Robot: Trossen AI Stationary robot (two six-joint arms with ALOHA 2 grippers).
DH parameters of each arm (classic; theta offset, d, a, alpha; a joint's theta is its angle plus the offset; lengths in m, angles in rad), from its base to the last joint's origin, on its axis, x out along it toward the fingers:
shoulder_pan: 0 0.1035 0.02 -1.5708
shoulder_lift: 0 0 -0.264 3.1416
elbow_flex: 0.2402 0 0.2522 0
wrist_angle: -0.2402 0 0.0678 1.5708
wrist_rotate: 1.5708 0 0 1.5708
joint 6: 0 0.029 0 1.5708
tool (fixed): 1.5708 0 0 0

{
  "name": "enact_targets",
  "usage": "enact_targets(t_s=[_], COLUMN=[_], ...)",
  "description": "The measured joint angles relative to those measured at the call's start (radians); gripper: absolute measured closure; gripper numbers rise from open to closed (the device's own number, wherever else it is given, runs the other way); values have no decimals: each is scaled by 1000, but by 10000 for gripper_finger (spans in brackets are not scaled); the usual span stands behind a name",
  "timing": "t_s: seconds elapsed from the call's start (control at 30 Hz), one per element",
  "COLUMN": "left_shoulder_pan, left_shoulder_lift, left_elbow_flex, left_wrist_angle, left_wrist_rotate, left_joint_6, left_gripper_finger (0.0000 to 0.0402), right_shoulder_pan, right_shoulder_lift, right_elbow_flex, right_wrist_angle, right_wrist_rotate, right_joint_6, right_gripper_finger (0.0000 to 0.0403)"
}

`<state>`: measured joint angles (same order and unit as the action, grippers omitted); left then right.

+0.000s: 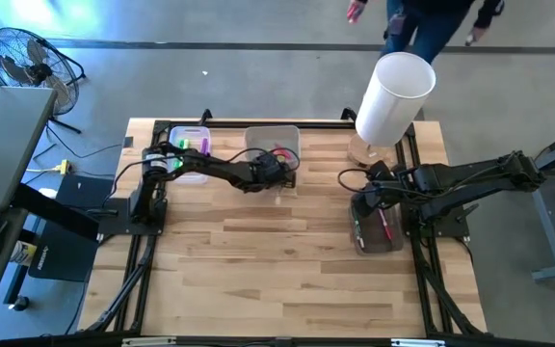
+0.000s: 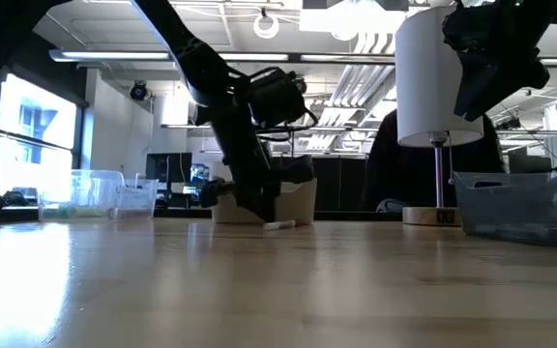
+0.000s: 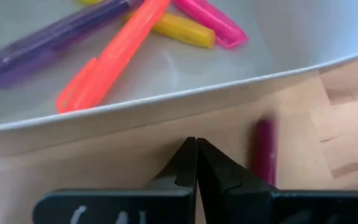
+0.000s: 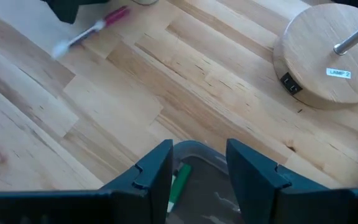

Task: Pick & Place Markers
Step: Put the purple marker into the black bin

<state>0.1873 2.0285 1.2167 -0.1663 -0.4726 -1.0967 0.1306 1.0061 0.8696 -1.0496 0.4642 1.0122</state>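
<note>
My left gripper is shut and holds nothing. It points down at the table just in front of the middle clear bin, which holds purple, orange, yellow and pink markers. A white-bodied marker with a magenta cap lies flat on the table beside the fingers; it also shows in the low view and the right wrist view. My right gripper is open and empty above the right clear bin, where a green marker and a red one lie.
A third clear bin at the far left holds green and purple markers. A white-shaded lamp stands on a round wooden base at the far right. A person stands beyond the far edge. The table's near half is bare wood.
</note>
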Motion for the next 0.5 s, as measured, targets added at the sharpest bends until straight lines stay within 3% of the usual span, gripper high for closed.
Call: enact_targets(t_s=[0.3,0.5], left_shoulder_pan=[0,-44], left_shoulder_lift=[0,-7], left_elbow_flex=[0,0], left_wrist_angle=[6,18], left_wrist_rotate=[27,88], left_joint_6=[2,121], left_gripper_finger=[401,401], right_shoulder_pan=[0,0], right_shoulder_lift=[0,0], right_elbow_flex=[0,0], right_wrist_angle=[22,25], right_wrist_rotate=[-3,-29], right_joint_6=[-3,-11], right_gripper_finger=[263,263])
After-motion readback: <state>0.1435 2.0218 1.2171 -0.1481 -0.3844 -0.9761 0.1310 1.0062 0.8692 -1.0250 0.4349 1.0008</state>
